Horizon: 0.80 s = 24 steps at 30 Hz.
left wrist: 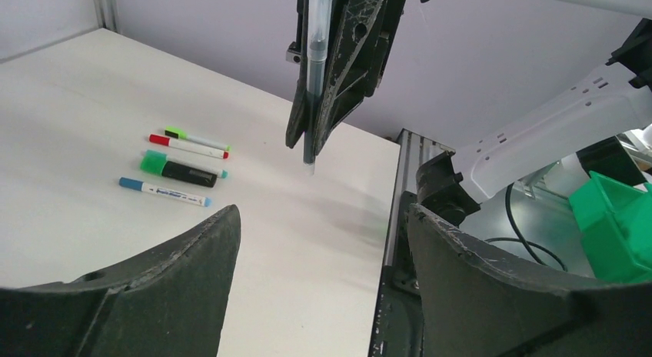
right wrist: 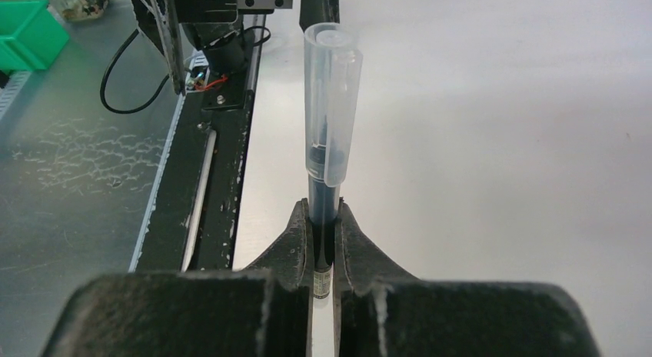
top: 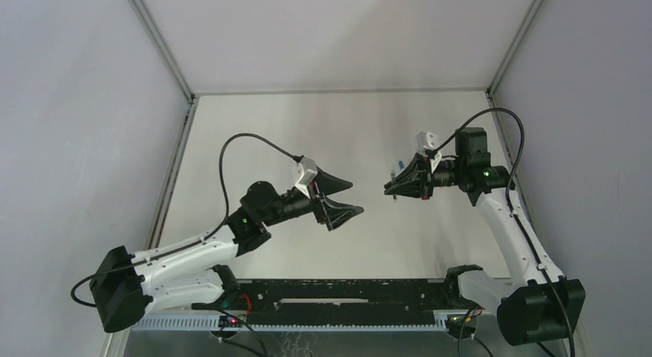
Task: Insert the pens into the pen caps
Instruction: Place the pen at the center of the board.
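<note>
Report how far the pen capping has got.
Done: five capped pens lie in a row on the white table, their caps green, red, teal, chunky green and blue. In hand: the right gripper is shut on a slim dark pen whose clear plastic cap sits over its tip; the left gripper is open and empty. Left: setting that pen down; no loose caps show.

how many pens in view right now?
6. Five lie side by side on the table: green-tipped pen, red-tipped pen, teal-tipped pen, black marker, blue-tipped pen. The sixth pen is clamped in the right tool, clear cap on. Others may be hidden.
</note>
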Available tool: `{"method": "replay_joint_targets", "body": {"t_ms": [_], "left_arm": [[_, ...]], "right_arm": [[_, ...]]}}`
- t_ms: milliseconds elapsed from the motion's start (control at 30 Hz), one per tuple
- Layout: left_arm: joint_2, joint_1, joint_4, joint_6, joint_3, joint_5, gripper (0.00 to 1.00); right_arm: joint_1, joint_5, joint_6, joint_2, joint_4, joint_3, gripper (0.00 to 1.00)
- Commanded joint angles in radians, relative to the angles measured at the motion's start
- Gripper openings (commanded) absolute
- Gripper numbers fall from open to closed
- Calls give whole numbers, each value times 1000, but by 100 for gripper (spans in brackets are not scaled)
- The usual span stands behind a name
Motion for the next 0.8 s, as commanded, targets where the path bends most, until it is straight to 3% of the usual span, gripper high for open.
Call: {"method": "replay_joint_targets", "body": {"t_ms": [0,167,433,767], "left_arm": [[-31,20,51,26,-27,-27,83],[-59,35,52,33,-67,-73,83],[-102,50,98,32,-160,-154,83],[-133,64,168,12,-257,-191,83]], "right_arm": [[-14,11,-42,16,-12,5,10],[-30,166,-2,63,2,5,12],[-31,496,213,240,116,4,13],[79,900,513,427,268,8,19]]}}
